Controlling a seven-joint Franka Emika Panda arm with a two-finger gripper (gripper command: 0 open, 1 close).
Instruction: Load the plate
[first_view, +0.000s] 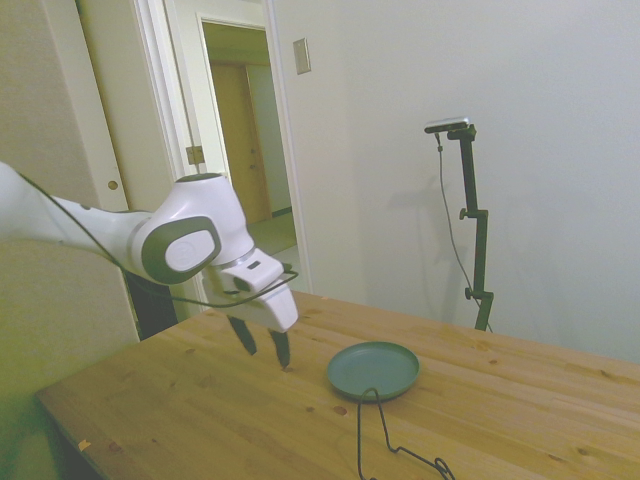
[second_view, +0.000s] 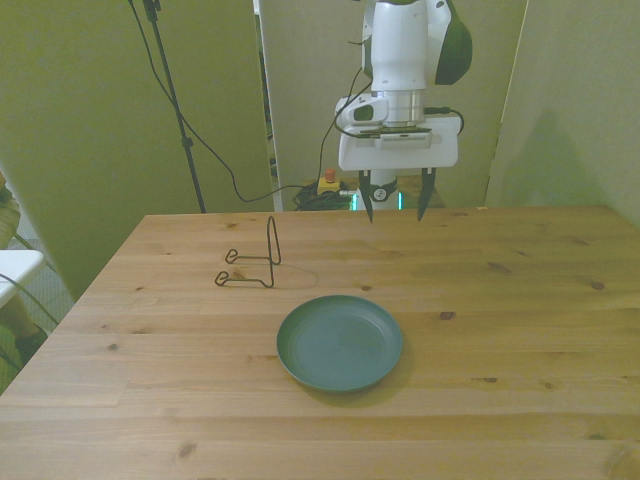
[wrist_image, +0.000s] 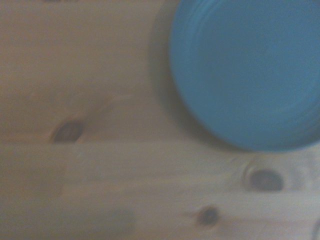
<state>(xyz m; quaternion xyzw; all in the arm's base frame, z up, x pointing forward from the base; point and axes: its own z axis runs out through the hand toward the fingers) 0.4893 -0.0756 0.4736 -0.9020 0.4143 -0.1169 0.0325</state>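
Looks stiff, light and slick, lying flat: plate best pinched at its low rim by gripper, jaws spread, empty.

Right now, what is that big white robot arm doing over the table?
The white robot arm is reaching out over the wooden table with its claw open and empty, up in the air. It has not touched anything yet. A round teal-green plate lies flat on the table, nearer the camera than the claw in the front view. A thin black wire rack stands apart from the plate, toward the front view's left. The plate is not in the rack yet.
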